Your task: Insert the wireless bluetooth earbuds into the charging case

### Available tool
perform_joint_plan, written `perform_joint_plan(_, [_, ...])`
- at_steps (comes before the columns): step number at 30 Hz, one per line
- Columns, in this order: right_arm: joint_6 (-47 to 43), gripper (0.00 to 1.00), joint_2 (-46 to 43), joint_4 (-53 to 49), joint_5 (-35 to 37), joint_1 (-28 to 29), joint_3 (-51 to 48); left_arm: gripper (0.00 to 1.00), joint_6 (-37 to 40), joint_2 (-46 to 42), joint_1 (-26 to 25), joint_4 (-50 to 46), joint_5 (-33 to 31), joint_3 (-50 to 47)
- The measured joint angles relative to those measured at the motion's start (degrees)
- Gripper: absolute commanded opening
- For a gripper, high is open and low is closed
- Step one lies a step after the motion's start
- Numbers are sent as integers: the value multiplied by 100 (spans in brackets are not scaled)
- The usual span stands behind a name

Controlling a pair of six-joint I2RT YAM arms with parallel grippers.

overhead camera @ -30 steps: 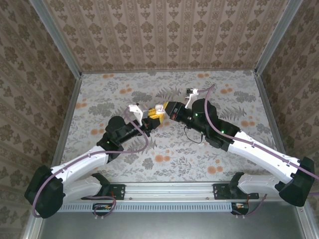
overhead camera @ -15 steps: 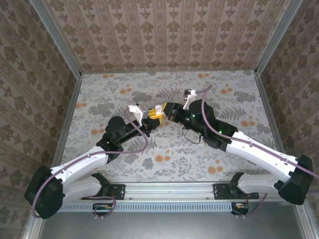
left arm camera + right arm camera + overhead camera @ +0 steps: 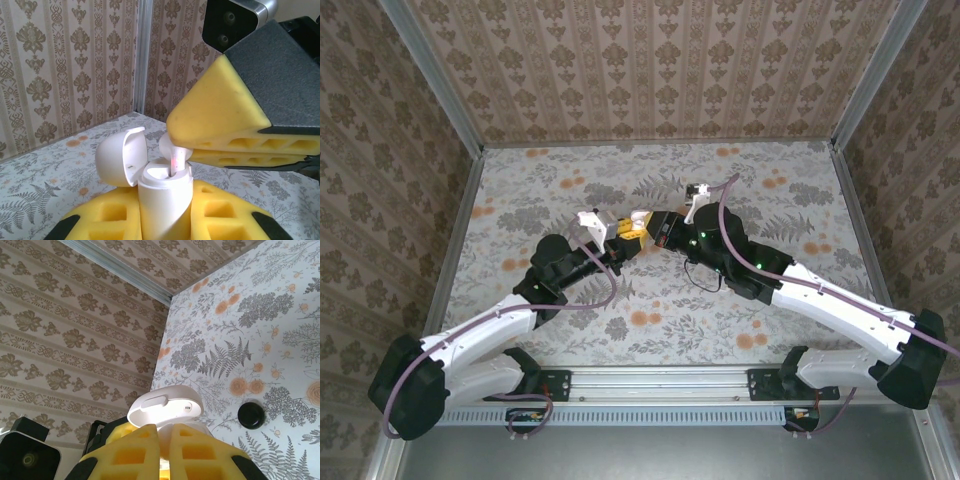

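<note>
Grip check: left gripper [image 3: 165, 220] clamps the charging case [image 3: 164, 197] upright, its lid [image 3: 120, 157] flipped open to the left. The right gripper [image 3: 179, 144] is closed on the white earbud [image 3: 174, 159], directly above the case's open socket. The stem points straight down with its tip at or just inside the rim; cannot tell if seated. Next move likely a release of the earbud by the right gripper. Versus 1 s ago, the right gripper has shifted left, closer over the case. 1 black round piece [image 3: 251, 415] lies on the table [image 3: 280, 340].
</note>
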Motion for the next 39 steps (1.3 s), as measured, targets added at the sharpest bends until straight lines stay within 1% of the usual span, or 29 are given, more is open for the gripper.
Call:
perform_joint_plan(6, [-2, 17, 68, -142, -15, 11, 114, 0, 26, 2, 0, -2, -28, 0])
perform_joint_plan(11, [-31, 31, 70, -247, -15, 11, 166, 0, 68, 2, 0, -4, -22, 0])
perform_joint_plan(16, [-57, 41, 68, -363, -17, 20, 251, 0, 90, 2, 0, -9, -22, 0])
perform_joint_plan(18, [-68, 43, 61, -413, -17, 20, 273, 0, 90, 2, 0, -9, -22, 0])
perform_joint_plan(25, [-223, 42, -17, -835, -13, 20, 352, 0, 90, 0, 0, -7, -20, 0])
perform_joint_plan(32, [-527, 38, -7, -1414, -17, 20, 798, 0, 92, -44, 0, -7, -20, 0])
perform_joint_plan(39, [-743, 38, 291, -1884, -68, 20, 1294, 0, 107, -105, 0, -13, -15, 0])
